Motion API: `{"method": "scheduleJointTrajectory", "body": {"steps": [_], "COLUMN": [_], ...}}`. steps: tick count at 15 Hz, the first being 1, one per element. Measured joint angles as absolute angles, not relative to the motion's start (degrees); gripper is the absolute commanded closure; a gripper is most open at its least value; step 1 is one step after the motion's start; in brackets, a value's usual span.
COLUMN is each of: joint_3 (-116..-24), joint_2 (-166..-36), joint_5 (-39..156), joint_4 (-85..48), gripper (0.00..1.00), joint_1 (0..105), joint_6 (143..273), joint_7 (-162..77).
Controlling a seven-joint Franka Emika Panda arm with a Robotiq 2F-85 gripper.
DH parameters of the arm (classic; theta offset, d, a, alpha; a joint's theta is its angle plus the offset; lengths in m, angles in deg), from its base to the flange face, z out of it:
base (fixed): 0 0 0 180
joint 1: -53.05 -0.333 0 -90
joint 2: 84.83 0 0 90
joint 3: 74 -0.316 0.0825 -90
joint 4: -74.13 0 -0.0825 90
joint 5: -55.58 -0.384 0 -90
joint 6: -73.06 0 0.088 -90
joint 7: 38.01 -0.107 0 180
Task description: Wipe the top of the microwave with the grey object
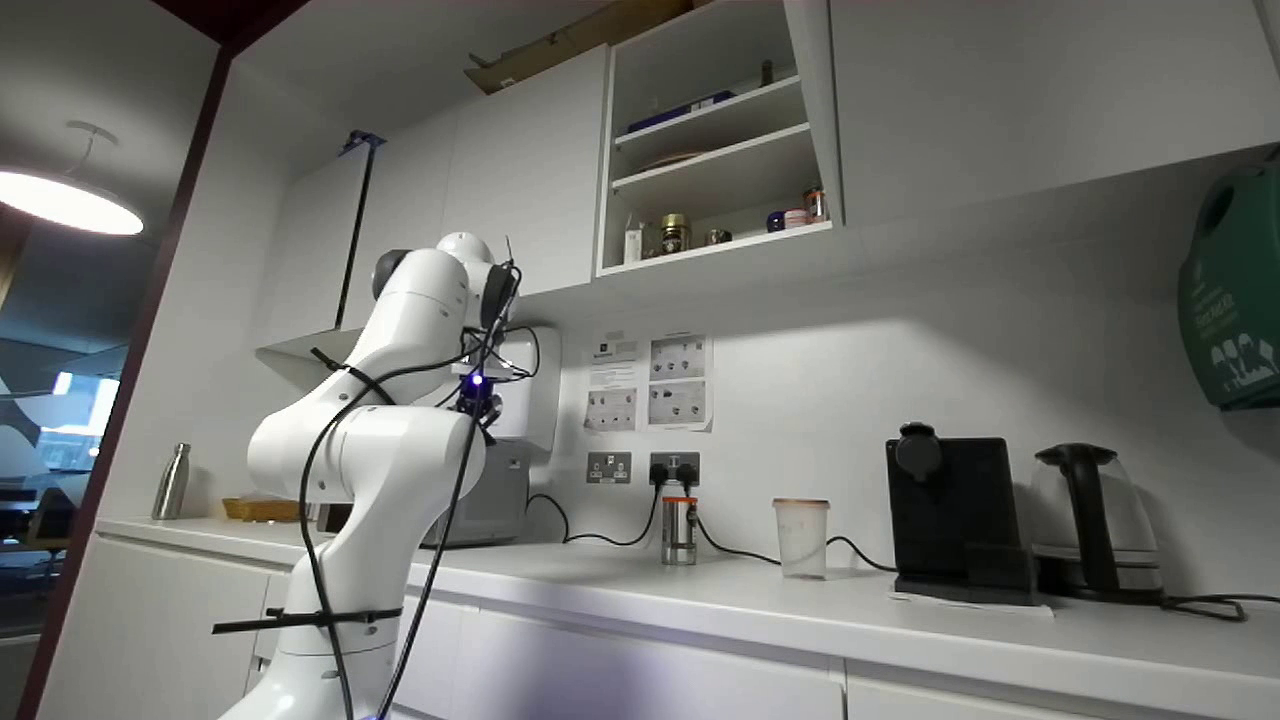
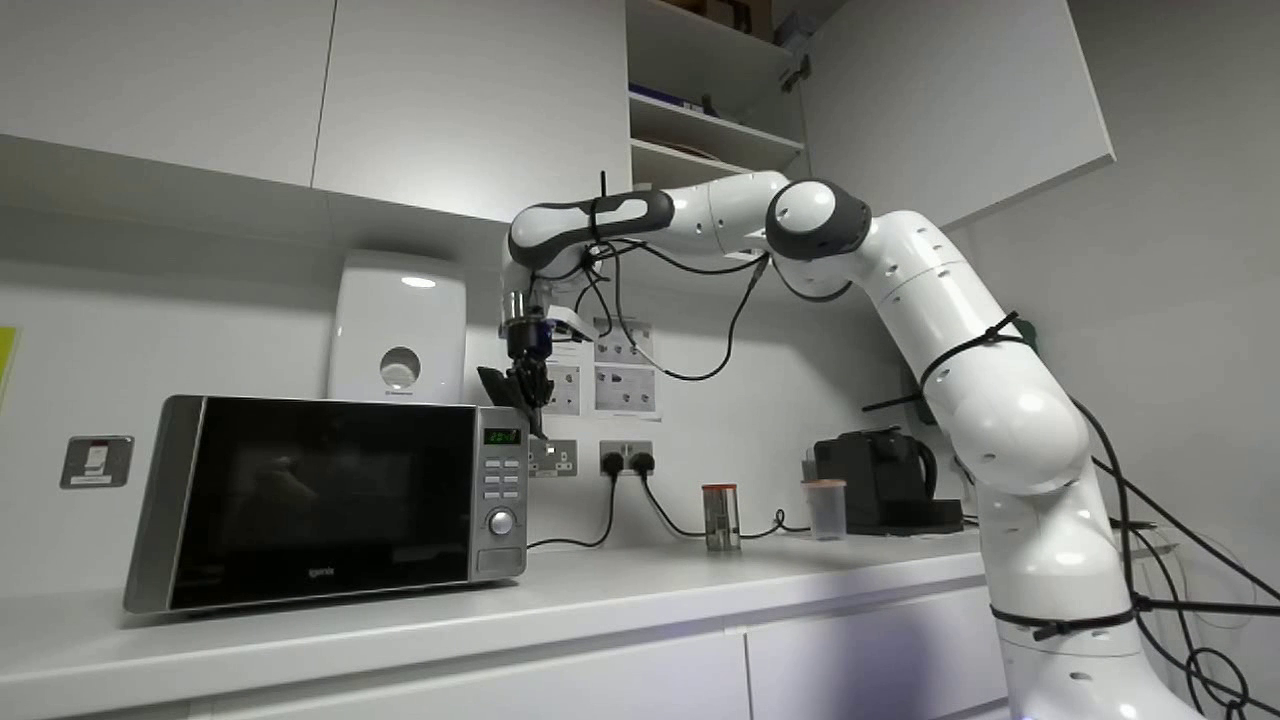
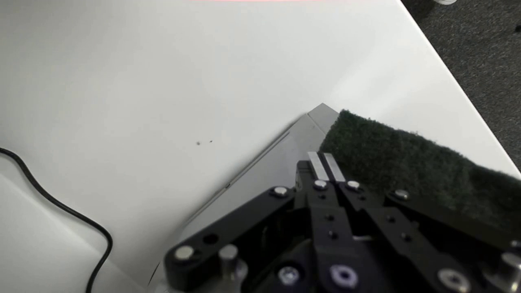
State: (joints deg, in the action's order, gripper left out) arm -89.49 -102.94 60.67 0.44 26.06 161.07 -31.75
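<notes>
The grey object is a dark, fuzzy, grey-green pad [image 3: 411, 162] in the wrist view. It also shows as a dark slanted piece [image 2: 499, 386] in an exterior view. My gripper [image 3: 323, 156] is shut on the pad, fingertips nearly together, and the pad extends to the right of the fingers. The silver-grey microwave [image 2: 325, 500] stands on the counter, its door shut. In that exterior view my gripper [image 2: 533, 395] points down at the microwave's right end, at about top height. The microwave's top [image 3: 281, 158] is partly hidden under the pad and fingers. I cannot tell whether the pad touches it.
A white dispenser [image 2: 398, 330] hangs on the wall behind the microwave. Cables run from the sockets [image 2: 627, 457]. A metal canister [image 2: 721, 517], a plastic tub [image 2: 826, 510], a black coffee machine [image 1: 955, 515] and a kettle [image 1: 1095, 525] stand along the counter. A cupboard door [image 2: 960, 100] is open overhead.
</notes>
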Motion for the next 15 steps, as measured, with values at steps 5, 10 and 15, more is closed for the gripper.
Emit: {"method": "scheduleJointTrajectory", "body": {"steps": [5, 10, 15], "joint_3": [-89.42, -89.57, -89.65], "joint_2": [-102.79, -102.95, -103.9], "joint_5": [60.68, 60.62, 60.62], "joint_4": [2.46, 4.83, 5.48], "gripper": [1.0, 1.0, 1.0], "joint_1": [26.15, 25.37, 24.35], "joint_6": [161.94, 164.24, 164.8], "joint_7": [-31.75, -31.76, -31.77]}}
